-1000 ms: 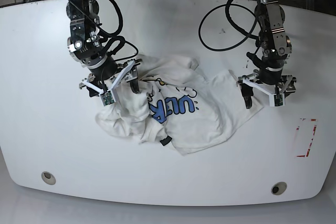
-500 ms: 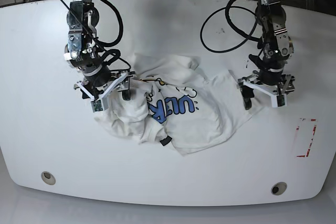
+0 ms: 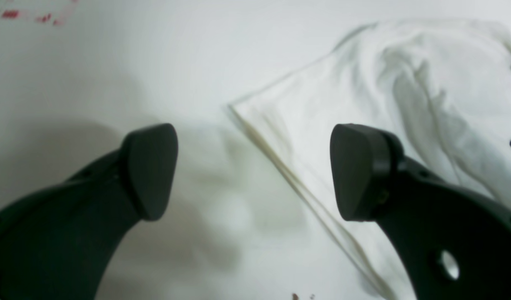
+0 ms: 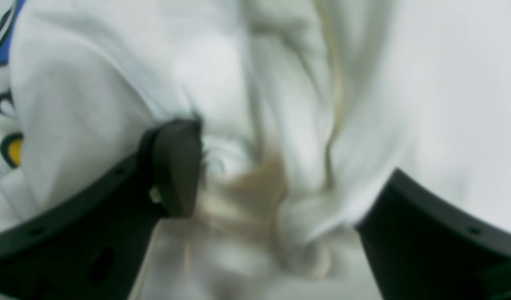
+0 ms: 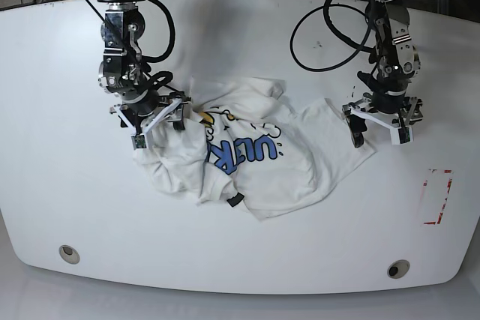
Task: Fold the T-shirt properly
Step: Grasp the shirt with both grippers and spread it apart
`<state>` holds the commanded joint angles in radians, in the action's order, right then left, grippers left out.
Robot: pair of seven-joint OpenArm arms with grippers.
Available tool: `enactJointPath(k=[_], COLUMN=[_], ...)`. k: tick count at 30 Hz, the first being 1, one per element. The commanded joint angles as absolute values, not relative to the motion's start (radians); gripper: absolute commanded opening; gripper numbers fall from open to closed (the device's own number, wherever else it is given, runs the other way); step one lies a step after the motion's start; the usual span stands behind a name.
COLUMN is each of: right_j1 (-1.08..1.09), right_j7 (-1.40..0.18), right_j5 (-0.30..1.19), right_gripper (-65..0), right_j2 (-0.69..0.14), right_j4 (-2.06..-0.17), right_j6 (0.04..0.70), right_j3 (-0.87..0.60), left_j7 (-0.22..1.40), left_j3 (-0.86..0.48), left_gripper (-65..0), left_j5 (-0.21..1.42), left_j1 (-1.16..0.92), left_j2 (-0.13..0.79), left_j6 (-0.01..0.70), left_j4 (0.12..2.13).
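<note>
The right pincer stands wide apart, sunk into a bunched fold of the T-shirt; one finger presses the cloth, the other lies behind a twist of fabric, and nothing is clamped yet. It seems placed there to gather that crumpled side for spreading. The left pincer also gapes wide and empty, straddling the shirt's hemmed corner, one finger over bare bench, the other over cloth, likely lined up to take the edge. The shirt lies rumpled mid-bench between the arms, blue lettering up, still unfolded.
</note>
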<state>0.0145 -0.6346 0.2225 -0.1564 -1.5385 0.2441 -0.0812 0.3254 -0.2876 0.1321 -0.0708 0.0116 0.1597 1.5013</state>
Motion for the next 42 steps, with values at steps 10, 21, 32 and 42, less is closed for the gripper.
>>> enactJointPath(k=[10,21,32,42], right_j1=[0.008,-0.078,-0.221,-0.194], right_j7=[-0.666,-0.677,-0.671,-0.684], right_j5=[0.229,0.224,0.235,0.227], right_gripper=[-24.1,-23.6,-24.4,-44.6], right_j2=[-0.166,-0.163,-0.149,-0.144], right_j4=[-1.622,-1.708,-1.771,-1.765], right_j6=[0.247,0.246,0.252,0.257], right_j3=[-0.072,-0.078,-0.074,-0.062], left_j7=[0.289,0.313,0.324,0.301], left_j3=[-0.291,-0.296,-0.268,-0.266], left_gripper=[-12.4,-12.0,-11.6,-24.9], left_j5=[0.103,0.129,0.126,0.126], left_j1=[-0.047,0.06,0.076,0.092], left_j2=[0.009,0.014,0.017,0.016], left_j6=[0.169,0.17,0.17,0.176], left_j4=[1.402,1.336,1.34,1.277])
